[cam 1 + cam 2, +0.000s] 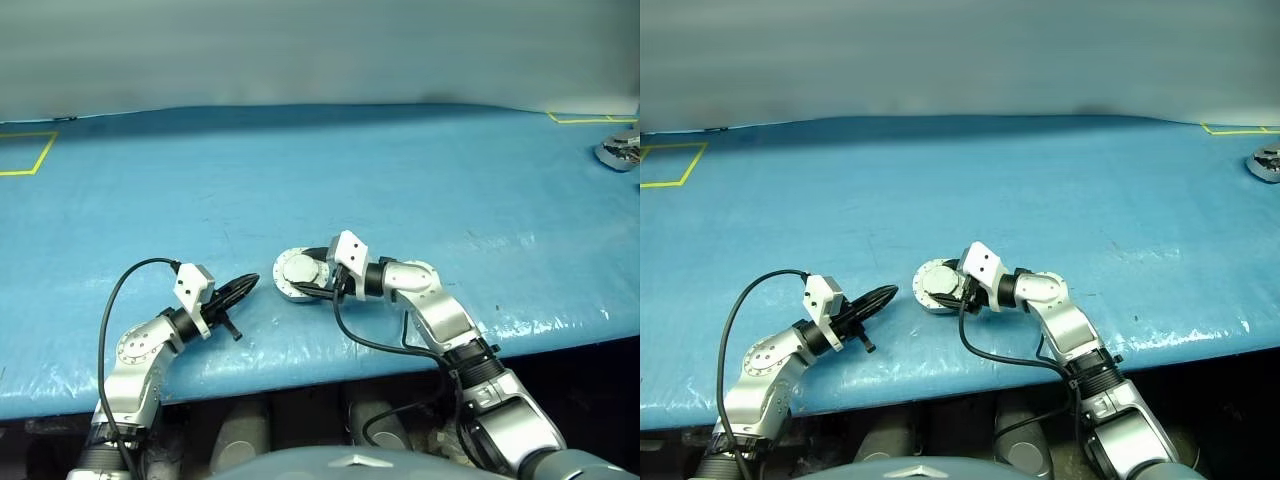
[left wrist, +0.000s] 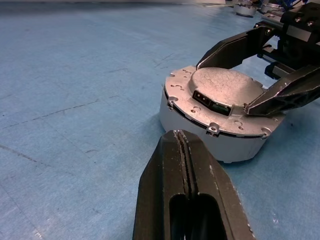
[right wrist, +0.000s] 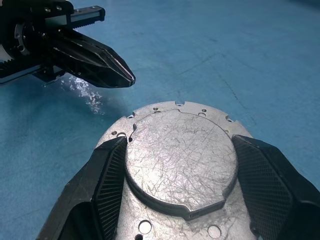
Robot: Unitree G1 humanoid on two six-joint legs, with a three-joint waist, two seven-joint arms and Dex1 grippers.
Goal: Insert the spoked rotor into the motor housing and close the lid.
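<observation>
Both insertion and lidding look done: we see the lid seated on the motor housing, near table edge, our right gripper spread around it, left gripper closed, empty.

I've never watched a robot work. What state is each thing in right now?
Housing: upright on the blue table, lid on.
Lid: seated flat on top, plain grey face up.
Right gripper: fingers either side of the lid's raised centre.
Left gripper: shut, empty, beside the housing.
</observation>
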